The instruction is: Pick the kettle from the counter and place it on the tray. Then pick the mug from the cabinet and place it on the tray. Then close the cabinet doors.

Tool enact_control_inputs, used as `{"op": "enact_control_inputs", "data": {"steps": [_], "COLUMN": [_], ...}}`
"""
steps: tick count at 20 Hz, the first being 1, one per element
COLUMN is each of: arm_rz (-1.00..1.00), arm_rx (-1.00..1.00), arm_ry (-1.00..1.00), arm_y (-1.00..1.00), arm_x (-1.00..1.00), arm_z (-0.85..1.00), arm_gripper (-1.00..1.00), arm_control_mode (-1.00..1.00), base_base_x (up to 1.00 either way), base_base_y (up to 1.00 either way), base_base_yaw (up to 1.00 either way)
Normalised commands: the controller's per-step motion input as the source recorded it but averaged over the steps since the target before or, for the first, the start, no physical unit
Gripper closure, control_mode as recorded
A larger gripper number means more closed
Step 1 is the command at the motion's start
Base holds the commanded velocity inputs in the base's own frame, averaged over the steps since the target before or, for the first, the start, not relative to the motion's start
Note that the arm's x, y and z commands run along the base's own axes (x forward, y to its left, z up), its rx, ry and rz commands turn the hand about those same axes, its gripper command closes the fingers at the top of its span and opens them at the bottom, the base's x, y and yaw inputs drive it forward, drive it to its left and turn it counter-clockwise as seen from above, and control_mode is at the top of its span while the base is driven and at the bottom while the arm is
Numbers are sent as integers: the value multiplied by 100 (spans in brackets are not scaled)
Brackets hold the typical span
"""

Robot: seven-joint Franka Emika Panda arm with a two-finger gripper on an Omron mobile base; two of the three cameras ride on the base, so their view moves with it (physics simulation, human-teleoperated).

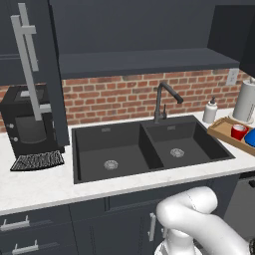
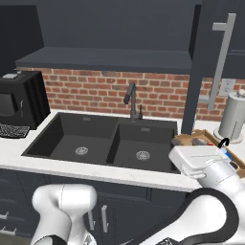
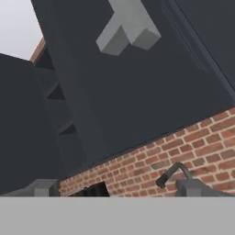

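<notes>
The red mug (image 1: 239,132) stands on the wooden tray (image 1: 219,128) at the right end of the white counter (image 1: 45,184). Beside it, cut by the frame edge, is the blue kettle (image 1: 252,138). In the right base view my arm hides most of the tray (image 2: 189,139), and the kettle's black arched handle (image 2: 224,142) shows just behind the hand. The cabinet (image 1: 144,35) is open, with both cabinet doors (image 1: 47,64) (image 2: 213,62) swung out. In the hand view my gripper (image 3: 117,189) is open with nothing between its fingers, facing a door panel and its silver handle mount (image 3: 126,32).
A black double sink (image 1: 144,149) with a dark faucet (image 1: 162,102) is set in the counter. A black coffee machine (image 1: 27,122) stands at the left. A soap dispenser (image 1: 210,110) and a white paper-towel roll (image 1: 247,99) stand behind the tray. Brick wall behind.
</notes>
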Motion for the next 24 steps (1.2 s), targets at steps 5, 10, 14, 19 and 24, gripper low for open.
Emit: {"op": "enact_control_inputs", "data": {"steps": [5,10,14,19,24], "arm_rz": [0,1,2,4,6], "arm_rx": [8,8,8,9,12], "arm_ry": [0,0,0,-1,-11], "arm_y": [-25,-24,-16,-19,-38], "arm_x": [27,28,33,26,0], "arm_z": [7,2,0,-4,0], "arm_gripper": [-100,-100,-100,-100,-100], "arm_control_mode": [-100,-100,-100,-100,-100], "base_base_x": [0,0,0,0,0], "base_base_y": [0,0,0,0,0], "base_base_yaw": [0,0,0,0,0]}}
